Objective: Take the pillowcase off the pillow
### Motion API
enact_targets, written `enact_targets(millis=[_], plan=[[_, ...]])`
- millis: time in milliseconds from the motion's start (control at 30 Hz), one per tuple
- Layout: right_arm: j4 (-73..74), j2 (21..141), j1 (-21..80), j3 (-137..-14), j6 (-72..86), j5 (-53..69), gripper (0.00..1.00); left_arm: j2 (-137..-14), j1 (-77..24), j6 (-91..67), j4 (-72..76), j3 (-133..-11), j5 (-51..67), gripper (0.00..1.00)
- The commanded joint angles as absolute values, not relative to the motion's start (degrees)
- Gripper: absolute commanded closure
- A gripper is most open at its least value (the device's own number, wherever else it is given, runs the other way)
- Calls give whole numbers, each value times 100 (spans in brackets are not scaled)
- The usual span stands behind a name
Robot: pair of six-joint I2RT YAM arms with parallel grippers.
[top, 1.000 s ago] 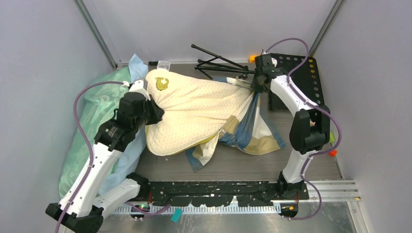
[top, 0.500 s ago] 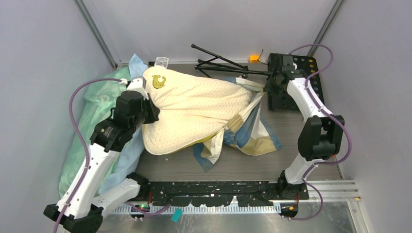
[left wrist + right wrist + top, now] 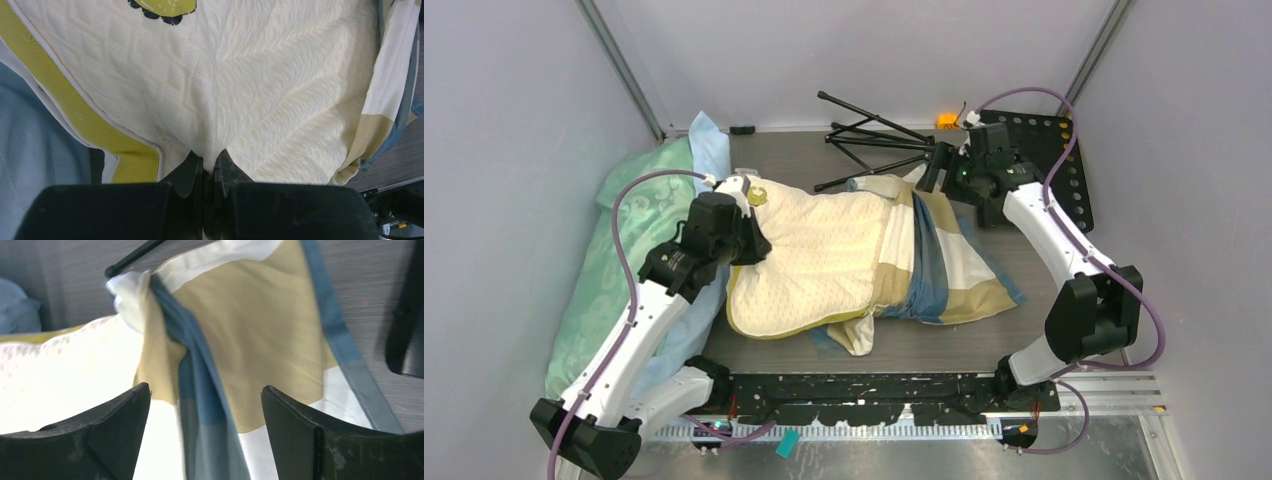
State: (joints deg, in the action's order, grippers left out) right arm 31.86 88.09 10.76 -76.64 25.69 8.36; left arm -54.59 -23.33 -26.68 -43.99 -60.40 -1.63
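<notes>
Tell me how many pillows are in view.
2. The cream-yellow pillow lies mid-table, its right end inside the pillowcase; the mint-green pillow lies along the left wall, partly under the left arm. No others show.

A robot lab cell: plain grey walls (image 3: pixel 514 90) on metal posts (image 3: pixel 619 65) enclose a table (image 3: pixel 1034 265), with two arms (image 3: pixel 639 320) bolted to a black rail (image 3: pixel 874 388), a folded tripod (image 3: pixel 874 130) and a perforated plate (image 3: pixel 1069 150).
</notes>
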Motion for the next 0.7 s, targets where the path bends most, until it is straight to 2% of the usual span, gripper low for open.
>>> enact_targets(millis=[0,200,400,533,667], plan=[[2946,8511,1492,-7682,1982,1001,13,-5268,-2304,-2515,-3818,-6055,44,100],[3744,8902,1932,-8068,1882,370,11,-5252,-2303,-2437,-4033,-6039,-295,100],[4266,8223,2949,-7542,2009,-495,10,-5342,-2303,-2347,-4221,-6093,-555,100],[4820,7851,3789,-7423,2535,-1335,9,-5435,-2303,-2353,-4199,-6178,-494,100],[4827,7622,4195,-6907,3150,-1574,9,-5492,-2303,-2409,-4190,-6266,-537,100]])
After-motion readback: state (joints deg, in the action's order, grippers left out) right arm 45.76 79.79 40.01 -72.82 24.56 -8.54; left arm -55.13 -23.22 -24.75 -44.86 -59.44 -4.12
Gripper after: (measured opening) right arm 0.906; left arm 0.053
